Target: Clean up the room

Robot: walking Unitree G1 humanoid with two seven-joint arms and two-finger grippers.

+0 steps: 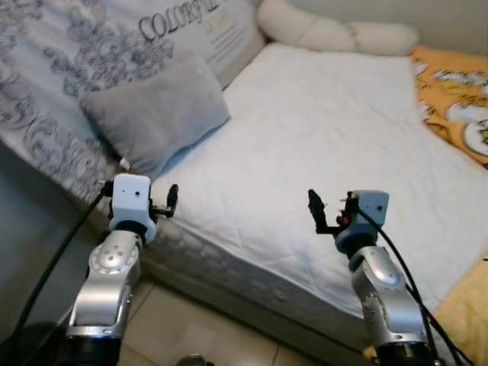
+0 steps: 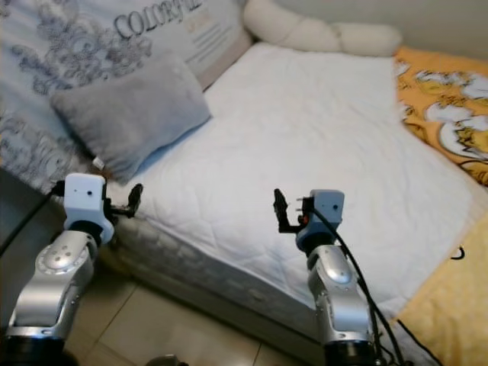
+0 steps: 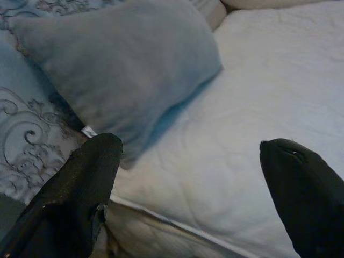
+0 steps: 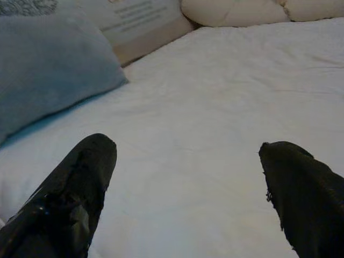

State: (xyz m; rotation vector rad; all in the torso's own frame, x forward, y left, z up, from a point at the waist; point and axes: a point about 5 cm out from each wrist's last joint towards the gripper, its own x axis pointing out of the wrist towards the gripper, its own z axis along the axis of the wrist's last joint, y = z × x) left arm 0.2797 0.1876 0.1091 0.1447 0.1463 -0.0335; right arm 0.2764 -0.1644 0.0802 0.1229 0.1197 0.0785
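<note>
The robot stands at the near edge of a bed with a white quilted mattress (image 1: 328, 145). Both arms are raised in front of it.

The left gripper (image 1: 169, 201) is held over the mattress's near left edge, just below the grey pillow (image 1: 156, 110). In the left wrist view its fingers (image 3: 80, 183) are spread wide apart with nothing between them; the pillow's lower corner and a small white tag (image 3: 89, 130) lie beyond the gap.

The right gripper (image 1: 315, 210) hovers over the near middle of the mattress. The right wrist view shows its fingers (image 4: 80, 183) likewise spread and empty, with bare white quilting beyond them.

The grey pillow rests on the left side of the bed, partly on a blue-grey patterned duvet (image 1: 53, 84) and partly on the white surface. The head views show lettering on a folded cover (image 1: 206, 30) behind the pillow, a cream bolster cushion (image 1: 335, 30) along the far edge, and an orange printed blanket (image 1: 454, 91) at the far right. A yellow quilted cloth (image 2: 450, 305) hangs at the near right corner. Tiled floor (image 1: 183, 328) lies below the bed edge between the arms.
</note>
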